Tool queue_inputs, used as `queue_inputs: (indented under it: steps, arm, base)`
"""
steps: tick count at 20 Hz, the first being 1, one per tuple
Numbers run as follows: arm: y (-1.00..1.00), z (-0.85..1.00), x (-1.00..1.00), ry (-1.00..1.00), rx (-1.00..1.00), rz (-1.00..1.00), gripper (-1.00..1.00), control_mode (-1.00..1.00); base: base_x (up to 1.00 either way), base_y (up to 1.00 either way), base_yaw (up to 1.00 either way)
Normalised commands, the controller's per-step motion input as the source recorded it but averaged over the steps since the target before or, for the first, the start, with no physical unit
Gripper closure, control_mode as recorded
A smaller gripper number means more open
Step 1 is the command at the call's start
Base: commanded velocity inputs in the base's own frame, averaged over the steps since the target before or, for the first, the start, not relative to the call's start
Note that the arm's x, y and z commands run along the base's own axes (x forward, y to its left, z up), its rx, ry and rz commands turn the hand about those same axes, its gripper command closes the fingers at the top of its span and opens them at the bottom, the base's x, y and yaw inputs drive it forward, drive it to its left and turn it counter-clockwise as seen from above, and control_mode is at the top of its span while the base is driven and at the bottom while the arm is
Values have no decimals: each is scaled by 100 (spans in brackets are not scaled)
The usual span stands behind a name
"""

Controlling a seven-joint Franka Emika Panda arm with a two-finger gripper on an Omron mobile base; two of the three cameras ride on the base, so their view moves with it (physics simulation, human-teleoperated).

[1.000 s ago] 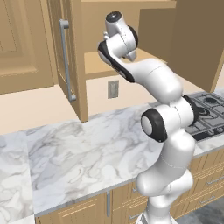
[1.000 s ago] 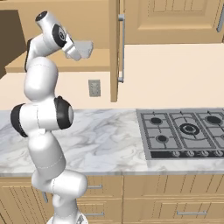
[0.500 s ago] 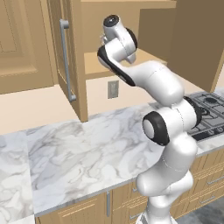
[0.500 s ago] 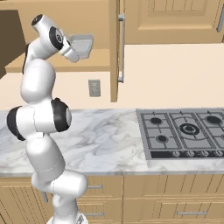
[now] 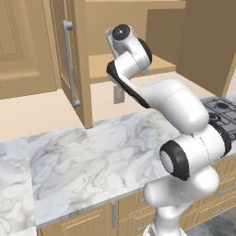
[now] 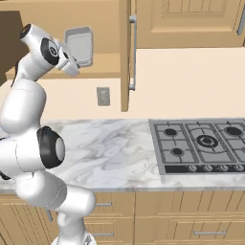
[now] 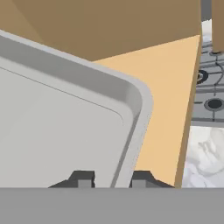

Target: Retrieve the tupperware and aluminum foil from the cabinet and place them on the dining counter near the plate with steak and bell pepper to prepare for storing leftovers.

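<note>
Tupperware (image 7: 65, 131) sits right at the fingertips in the hand view, its rounded rim running between the two dark finger tips (image 7: 82, 179), one on either side of the wall. The gripper (image 7: 110, 180) looks narrowed on that rim, apparently pinching it, though whether the grip is firm I cannot tell. From the right base view the pale container (image 6: 79, 46) stands tipped up on edge at the mouth of the cabinet (image 6: 110, 28), above its shelf.

I would say a thin rim pinch like this wants a slow, straight pull outward, keeping the container from swinging or slipping.

Close beside it hangs the open door (image 6: 125, 52) with its silver bar handle (image 6: 132, 52), the likeliest thing to clip on the way out. Below lies the marble counter (image 5: 83, 161), and off to the side the gas hob (image 6: 201, 143). An outlet (image 6: 103, 95) sits on the wall behind.
</note>
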Motion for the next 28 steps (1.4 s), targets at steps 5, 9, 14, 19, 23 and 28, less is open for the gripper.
queue_inputs:
  steps: [5, 9, 14, 19, 23, 28]
  arm:
    - [-18, 31, -99, 1, 1, 0, 100, -100]
    - [-23, 11, -100, 5, 0, 0, 100, -100]
    - [-28, -8, -100, 10, 3, 0, 100, -100]
    - [-15, -32, -100, 20, 4, 0, 100, -100]
    - [-5, -43, -97, 28, 0, 0, 100, -100]
    - [-27, -12, -52, 15, 0, -6, 100, -100]
  base:
    - [0, 0, 0]
    - [0, 0, 0]
    - [0, 0, 0]
    - [0, 0, 0]
    - [0, 0, 0]
    - [0, 0, 0]
